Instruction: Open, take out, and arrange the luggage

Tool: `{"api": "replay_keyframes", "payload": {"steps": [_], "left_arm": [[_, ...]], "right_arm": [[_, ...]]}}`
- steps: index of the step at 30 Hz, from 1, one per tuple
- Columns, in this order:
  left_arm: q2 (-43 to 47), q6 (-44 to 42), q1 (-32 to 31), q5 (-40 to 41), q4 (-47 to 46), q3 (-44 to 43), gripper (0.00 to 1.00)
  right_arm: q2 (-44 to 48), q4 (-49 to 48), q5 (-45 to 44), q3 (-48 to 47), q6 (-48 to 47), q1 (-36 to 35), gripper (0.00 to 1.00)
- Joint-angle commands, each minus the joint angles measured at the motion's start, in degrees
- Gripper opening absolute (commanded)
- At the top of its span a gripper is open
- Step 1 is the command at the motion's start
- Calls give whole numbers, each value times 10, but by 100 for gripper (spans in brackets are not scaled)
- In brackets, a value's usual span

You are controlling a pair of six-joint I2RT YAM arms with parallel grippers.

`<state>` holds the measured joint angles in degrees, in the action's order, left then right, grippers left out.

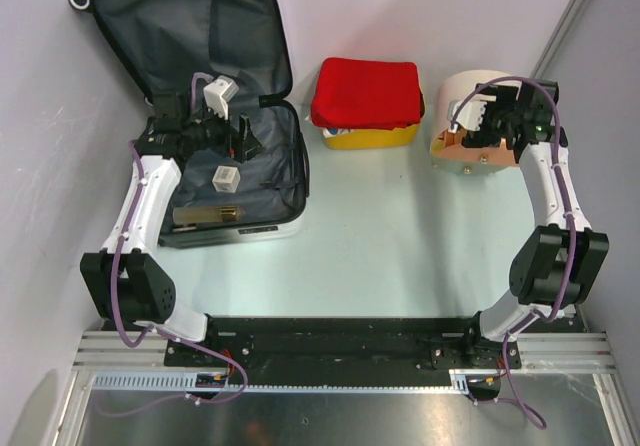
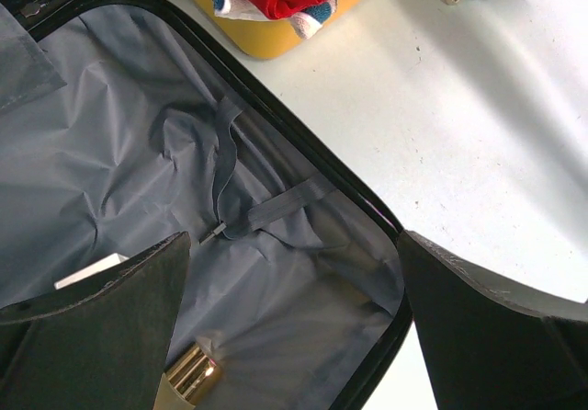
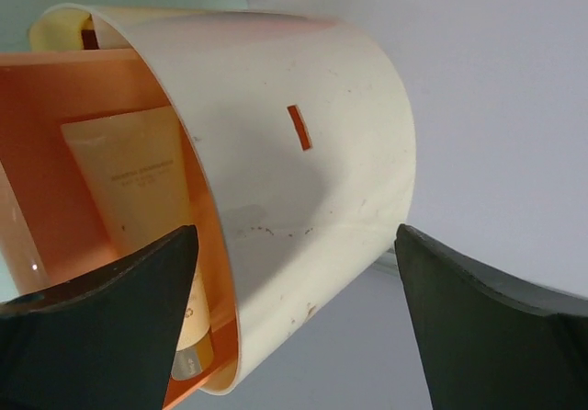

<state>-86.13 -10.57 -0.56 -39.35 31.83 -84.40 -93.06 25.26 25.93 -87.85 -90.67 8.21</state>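
Observation:
The luggage [image 1: 262, 191] lies open at the far left, its lid leaning on the back wall and its dark grey lining showing. A small white box [image 1: 226, 178] and a gold-capped beige bottle [image 1: 205, 214] lie in its base. My left gripper [image 1: 240, 143] hovers over the base, open and empty. In the left wrist view the left gripper [image 2: 294, 323] spans the lining [image 2: 110, 162], with the bottle's gold cap [image 2: 190, 376] just below. My right gripper [image 1: 478, 126] is open at the round cream-and-orange box [image 1: 462, 96]. In the right wrist view the right gripper [image 3: 294, 327] straddles the box's cream wall [image 3: 303, 153].
A yellow basket [image 1: 372, 138] with a red cloth [image 1: 365, 91] stands at the back centre; it also shows in the left wrist view [image 2: 266, 38]. A beige tube [image 3: 147, 189] stands in the orange drawer. Grey walls close in on the left, back and right.

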Motion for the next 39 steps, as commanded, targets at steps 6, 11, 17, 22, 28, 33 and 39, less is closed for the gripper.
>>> {"api": "replay_keyframes", "payload": {"steps": [6,11,17,22,28,33,39], "left_arm": [[4,-4,4,-26,-9,-9,99],[-7,5,4,-32,-10,-17,99],[-18,9,4,-33,-12,-30,99],[-12,11,4,-31,-12,-26,98],[-8,9,4,-27,-12,-20,99],[-18,28,4,23,-11,-21,99],[-62,81,4,150,-6,-15,99]], "right_arm": [[17,120,55,-43,56,21,93],[-12,120,64,-100,129,26,93],[-34,97,79,-130,160,25,93],[-36,95,117,-155,214,32,92],[-27,111,170,-192,300,57,92],[-6,160,179,-203,361,68,91],[2,151,133,-201,545,66,88]]}}
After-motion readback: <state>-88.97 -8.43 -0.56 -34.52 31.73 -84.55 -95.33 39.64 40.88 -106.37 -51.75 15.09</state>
